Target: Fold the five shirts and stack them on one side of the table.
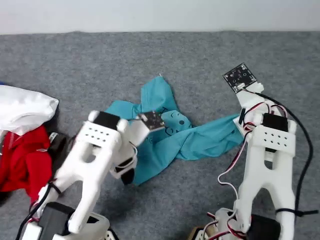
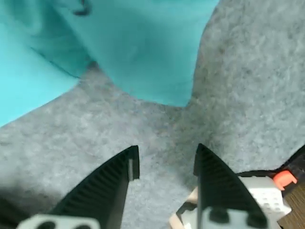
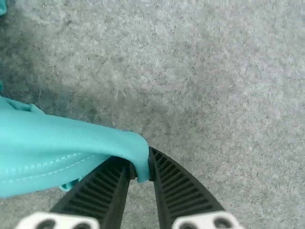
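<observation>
teal shirt (image 1: 200,140) | red shirt (image 1: 24,164) | white shirt (image 1: 24,107) | table (image 1: 75,65) grey, perhaps speckled

Grey felt table cover (image 1: 100,65) spanning the field from 6 to 12 o'clock, fibrous and mottled, pale plain wall strip (image 1: 160,15) along the 12 o'clock edge, sliver of brown wood (image 2: 294,220) beyond the felt's edge.
</observation>
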`<state>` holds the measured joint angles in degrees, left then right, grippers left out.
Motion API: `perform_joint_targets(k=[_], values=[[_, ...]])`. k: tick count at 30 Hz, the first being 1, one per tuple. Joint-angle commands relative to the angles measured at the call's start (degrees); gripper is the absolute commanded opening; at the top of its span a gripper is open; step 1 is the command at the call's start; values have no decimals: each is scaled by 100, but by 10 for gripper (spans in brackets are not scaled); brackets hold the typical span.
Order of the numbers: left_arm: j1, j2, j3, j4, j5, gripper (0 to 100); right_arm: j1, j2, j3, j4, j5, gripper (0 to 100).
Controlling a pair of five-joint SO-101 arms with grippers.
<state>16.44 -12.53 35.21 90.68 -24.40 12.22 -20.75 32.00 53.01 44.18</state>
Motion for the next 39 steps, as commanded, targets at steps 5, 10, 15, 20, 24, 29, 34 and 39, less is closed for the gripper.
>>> perform_joint_targets(k=[5,10,15,20,24,29,34,39], values=[[1046,0,470,-1152,730,199,48,-40,-70,-92,18,9],[1073,211,514,-1609,738,199,48,-66,-70,-84,18,9],[1073,1134,409,-1873,730,198,4,-57,-70,136,9,9],[1064,1688,215,-2013,730,195,13,-75,-70,277,9,9],[949,1767,163,-2048,800,180,22,-75,-70,286,9,9],[923,2013,163,-2136,800,39,31,-92,-70,286,9,9],[879,1538,-31,-1644,809,6,145,-356,-70,286,26,9],[818,211,-365,-932,809,5,145,-743,-70,286,44,9]])
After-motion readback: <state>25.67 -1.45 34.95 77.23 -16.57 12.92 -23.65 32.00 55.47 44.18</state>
